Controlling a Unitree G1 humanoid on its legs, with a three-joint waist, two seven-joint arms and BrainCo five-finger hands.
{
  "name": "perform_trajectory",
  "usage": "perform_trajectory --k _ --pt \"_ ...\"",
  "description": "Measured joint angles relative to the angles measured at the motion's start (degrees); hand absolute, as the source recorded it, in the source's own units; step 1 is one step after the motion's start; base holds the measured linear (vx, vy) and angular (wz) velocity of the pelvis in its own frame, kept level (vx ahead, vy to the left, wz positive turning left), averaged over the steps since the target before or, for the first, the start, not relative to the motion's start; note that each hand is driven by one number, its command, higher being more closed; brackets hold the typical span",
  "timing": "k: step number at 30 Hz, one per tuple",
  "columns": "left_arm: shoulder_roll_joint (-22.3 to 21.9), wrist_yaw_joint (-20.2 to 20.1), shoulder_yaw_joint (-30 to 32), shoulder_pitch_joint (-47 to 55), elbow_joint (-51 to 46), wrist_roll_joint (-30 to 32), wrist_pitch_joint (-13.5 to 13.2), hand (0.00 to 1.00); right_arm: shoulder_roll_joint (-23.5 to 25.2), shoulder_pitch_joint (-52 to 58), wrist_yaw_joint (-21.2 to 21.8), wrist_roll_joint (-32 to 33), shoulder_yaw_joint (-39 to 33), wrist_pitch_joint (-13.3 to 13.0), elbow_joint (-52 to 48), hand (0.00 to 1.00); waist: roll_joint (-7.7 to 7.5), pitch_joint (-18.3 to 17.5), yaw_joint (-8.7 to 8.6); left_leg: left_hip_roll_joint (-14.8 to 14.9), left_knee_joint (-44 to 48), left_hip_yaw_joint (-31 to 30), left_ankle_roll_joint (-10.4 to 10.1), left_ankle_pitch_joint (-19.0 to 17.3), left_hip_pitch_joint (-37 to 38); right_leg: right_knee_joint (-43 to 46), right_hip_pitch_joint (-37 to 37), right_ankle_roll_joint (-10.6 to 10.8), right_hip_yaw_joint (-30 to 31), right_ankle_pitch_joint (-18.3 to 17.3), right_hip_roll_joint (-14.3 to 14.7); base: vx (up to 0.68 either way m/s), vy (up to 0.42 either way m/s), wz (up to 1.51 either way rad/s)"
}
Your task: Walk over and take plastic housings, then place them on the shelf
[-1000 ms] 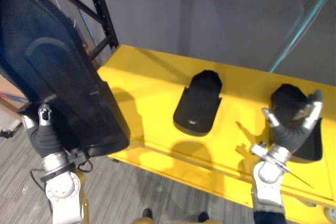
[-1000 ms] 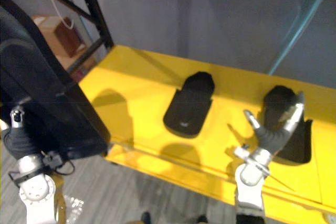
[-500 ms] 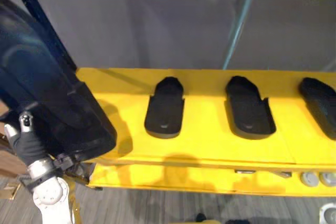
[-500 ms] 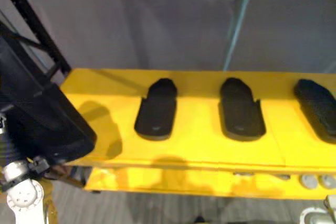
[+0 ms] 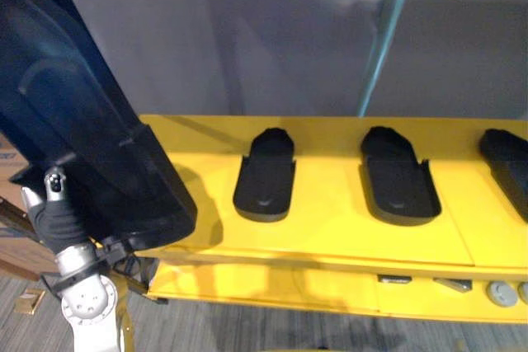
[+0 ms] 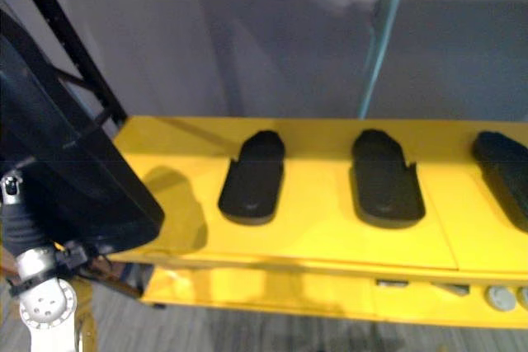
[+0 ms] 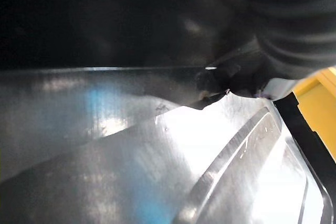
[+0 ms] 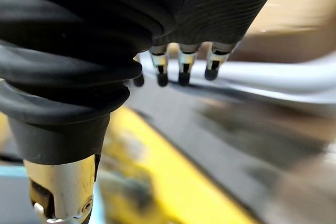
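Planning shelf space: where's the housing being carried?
Far left of the left eye view: the carried housing stands above the left hand, overlapping the left end of the yellow shelf.

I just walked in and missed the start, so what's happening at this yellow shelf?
The robot's left hand holds a black housing up, tilted, at the left end of the yellow shelf, not yet laid down. Three more housings lie on the shelf: the left one, the middle one and the right one. The right hand holds nothing.

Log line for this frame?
left hand: carrying black housing, not yet shelved | yellow shelf: three housings laid flat | right hand: empty, moving
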Motion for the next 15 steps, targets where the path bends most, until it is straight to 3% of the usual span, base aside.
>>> perform_trajectory --k 2,3,7,10,12,15 --pt "2.4 -0.1 -0.9 -0.7 2.3 0.5 1.0 1.00 -1.9 -1.0 3.2 1.2 -0.4 3.0 5.3 0.00 -0.08 -0.1 0.16 -0.1 0.0 -0.6 0.0 0.0 -0.3 0.0 0.1 -0.1 -0.5 -0.1 -0.1 0.03 -0.003 0.29" --pt "4.6 -0.4 -1.0 -2.4 4.3 1.4 3.1 1.00 -3.9 -2.1 5.2 1.4 -0.6 6.2 8.8 0.00 -0.24 0.0 0.58 -0.2 0.0 -1.3 0.1 0.2 -0.3 -0.1 0.5 -0.2 -1.4 -0.2 -0.2 0.02 -0.001 0.20" --pt "11.7 -0.6 -1.2 -6.7 11.3 3.0 8.6 1.00 -7.9 -4.5 9.0 1.0 -1.4 11.4 11.5 0.00 -0.97 -0.5 1.27 -0.2 0.2 -1.9 0.1 0.4 -0.3 -0.1 0.6 -0.6 -1.9 -0.4 -0.2 0.01 -0.006 0.07" --pt "16.6 -2.1 -2.0 -9.0 15.6 4.8 12.7 1.00 -9.9 -5.2 12.2 -0.6 -1.6 13.4 13.0 0.00 -1.44 -0.7 1.35 -0.4 0.2 -3.0 0.3 0.5 -0.3 -0.1 1.2 -0.9 -3.3 -0.7 -0.4 0.01 -0.009 0.17" --pt "21.8 -5.1 -2.6 -10.0 20.1 5.2 15.8 1.00 -10.7 -6.2 14.5 -0.6 -2.2 13.6 14.4 0.00 -1.49 -0.7 1.37 -0.6 0.2 -3.7 0.4 0.6 -0.4 -0.1 1.5 -1.1 -4.0 -0.8 -0.6 0.00 0.003 0.13" --pt "27.6 -9.1 -2.6 -12.1 27.4 5.0 18.1 1.00 -10.8 -7.1 16.2 -0.7 -2.3 14.0 15.4 0.00 -1.38 -0.7 1.55 -1.0 0.2 -4.2 0.7 0.8 -0.4 -0.1 1.5 -1.2 -4.4 -0.9 -0.9 -0.01 0.014 0.11"
